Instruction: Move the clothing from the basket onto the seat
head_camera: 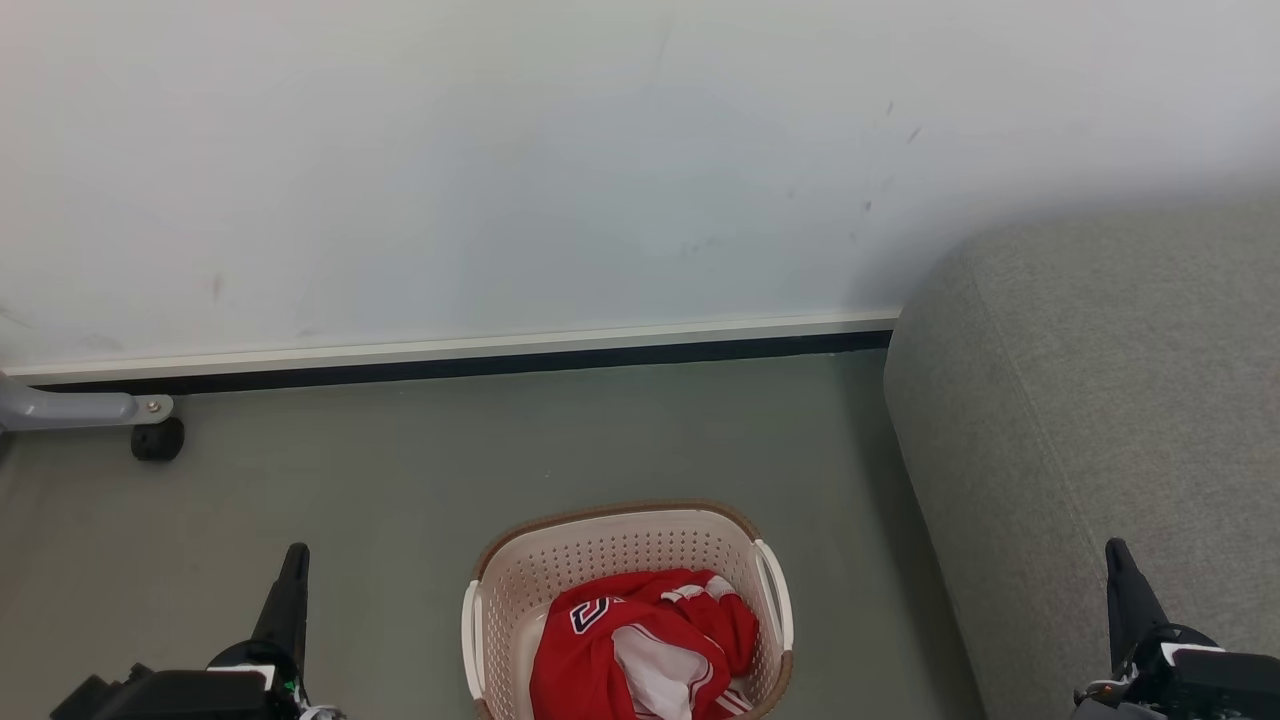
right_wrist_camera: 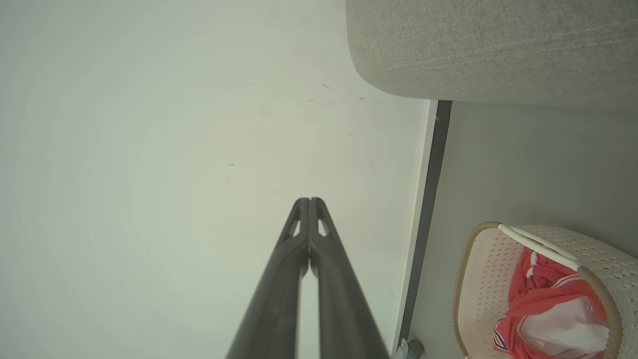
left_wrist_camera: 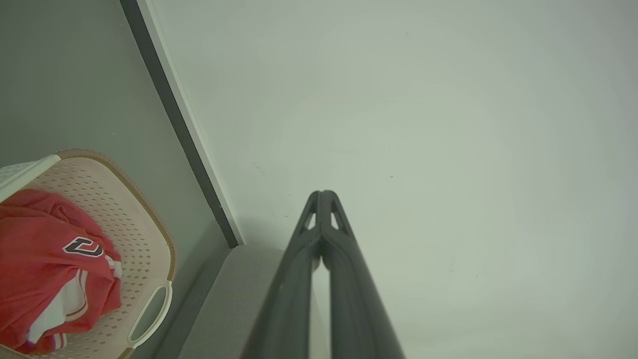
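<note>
The cream basket (head_camera: 610, 540) stands on the floor at the bottom middle of the head view, with the red clothing (head_camera: 640, 640) bunched inside it. The grey seat (head_camera: 1100, 420) fills the right side, just right of the basket. My left gripper (head_camera: 296, 552) is shut and empty at the lower left, well left of the basket. My right gripper (head_camera: 1116, 548) is shut and empty at the lower right, in front of the seat. The left wrist view shows the left gripper (left_wrist_camera: 323, 193) shut, with the basket (left_wrist_camera: 144, 234) and clothing (left_wrist_camera: 45, 264) at its left. In the right wrist view the right gripper (right_wrist_camera: 309, 200) is shut, beside the basket (right_wrist_camera: 478, 279), the clothing (right_wrist_camera: 543, 299) and the seat (right_wrist_camera: 498, 45).
A white wall (head_camera: 500, 170) with a pale skirting strip (head_camera: 450, 350) runs behind the basket. A grey metal leg with a black castor (head_camera: 157, 438) stands at the far left by the wall. Grey-green floor (head_camera: 420, 470) lies open between castor and basket.
</note>
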Tool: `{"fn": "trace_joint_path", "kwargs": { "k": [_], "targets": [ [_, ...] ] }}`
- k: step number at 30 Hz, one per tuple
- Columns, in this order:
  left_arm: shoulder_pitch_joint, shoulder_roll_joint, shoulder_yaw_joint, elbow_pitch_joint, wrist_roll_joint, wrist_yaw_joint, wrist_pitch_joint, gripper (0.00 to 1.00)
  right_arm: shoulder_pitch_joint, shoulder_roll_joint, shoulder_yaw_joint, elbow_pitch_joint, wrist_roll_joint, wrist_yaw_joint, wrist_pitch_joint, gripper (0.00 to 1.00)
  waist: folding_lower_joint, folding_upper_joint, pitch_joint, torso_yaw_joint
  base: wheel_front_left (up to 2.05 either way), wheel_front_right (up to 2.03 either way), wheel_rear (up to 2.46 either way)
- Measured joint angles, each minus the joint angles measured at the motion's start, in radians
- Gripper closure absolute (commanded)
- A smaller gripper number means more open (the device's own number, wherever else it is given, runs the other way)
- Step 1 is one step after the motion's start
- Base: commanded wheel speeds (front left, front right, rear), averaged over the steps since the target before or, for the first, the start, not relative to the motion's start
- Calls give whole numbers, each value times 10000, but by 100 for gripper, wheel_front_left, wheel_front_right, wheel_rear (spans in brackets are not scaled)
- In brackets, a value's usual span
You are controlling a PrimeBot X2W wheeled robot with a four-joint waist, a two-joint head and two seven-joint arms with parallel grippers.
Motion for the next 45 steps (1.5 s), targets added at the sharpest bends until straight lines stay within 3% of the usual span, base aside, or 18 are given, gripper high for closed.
{"fn": "trace_joint_path", "kwargs": {
  "k": [45],
  "targets": [
    [0,0,0,-2,0,0,0,100,0,0,0,-2,0,0,0,100,0,0,0,0,0,0,0]
  ]
}}
